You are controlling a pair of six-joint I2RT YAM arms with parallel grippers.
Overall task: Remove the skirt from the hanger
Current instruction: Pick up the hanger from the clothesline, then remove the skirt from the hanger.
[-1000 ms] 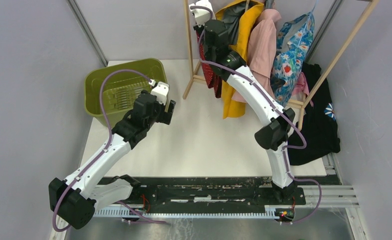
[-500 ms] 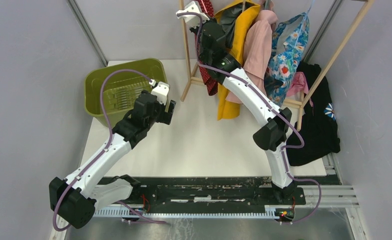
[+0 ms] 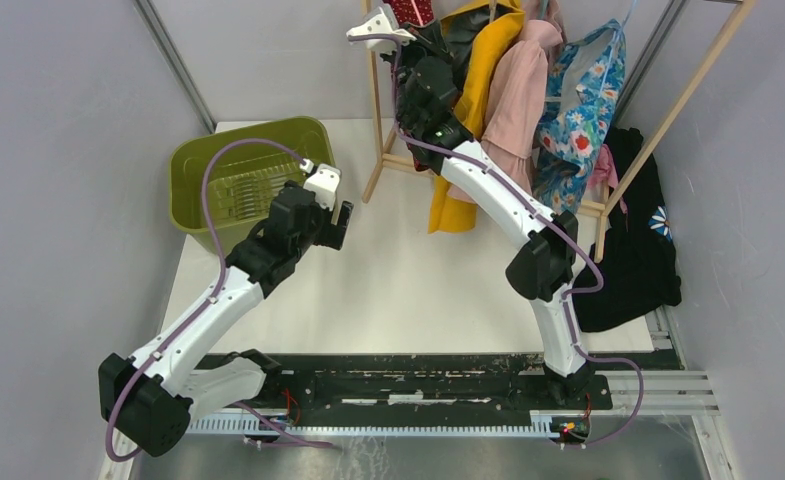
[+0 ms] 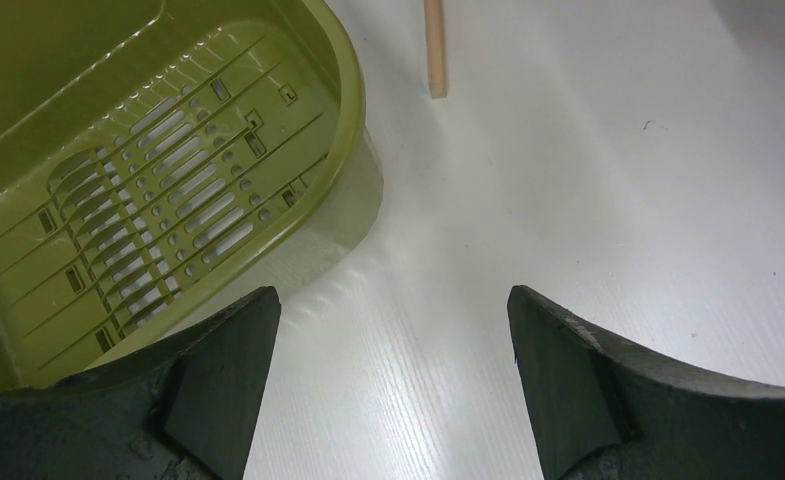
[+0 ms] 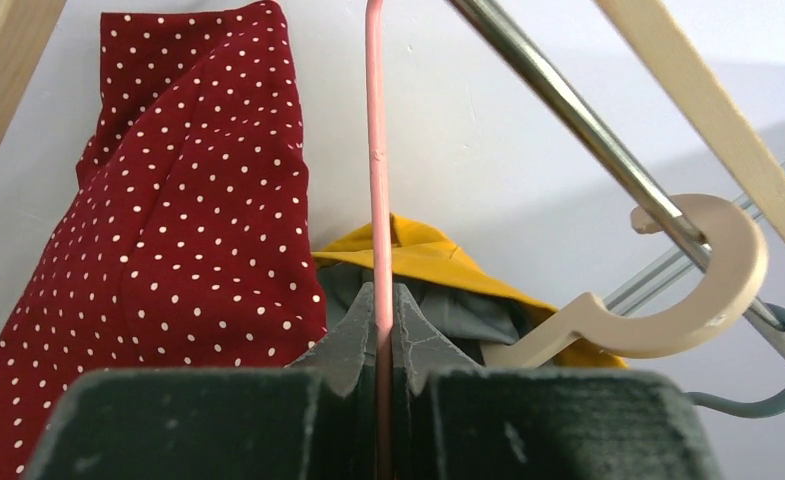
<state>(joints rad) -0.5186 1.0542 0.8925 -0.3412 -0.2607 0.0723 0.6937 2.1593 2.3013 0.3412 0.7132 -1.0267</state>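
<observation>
- Top external: the right arm is reaching up into the wooden clothes rack (image 3: 376,110), with the right hand (image 3: 404,28) at the rack's left end beside the red polka-dot skirt (image 3: 411,10). The skirt is hanging high at the rack's top, well apart from the desk (image 3: 408,290). The left hand (image 3: 340,222) is hovering low over the desk, just beside the green basket (image 3: 258,128).
- Left wrist: the left hand (image 4: 393,310) is standing wide open and holding nothing. Below it are bare desk (image 4: 568,180) and the basket's slotted floor (image 4: 148,200).
- Right wrist: the right hand (image 5: 378,330) is pinching fully shut on the thin pink hanger wire (image 5: 373,150). The skirt (image 5: 168,200) is draping left of the wire. Where the wire hooks on is out of frame.
- Judgement, step in hand: bringing hanger and skirt off the rack.
- Doing it well: the wire is thin, so the pinch likely needs holding firm while moving slowly.
- Watch the metal rail (image 5: 568,110) and the cream hanger hook (image 5: 708,270), which could snag.
- Bring the skirt within reach of the open left hand.
</observation>
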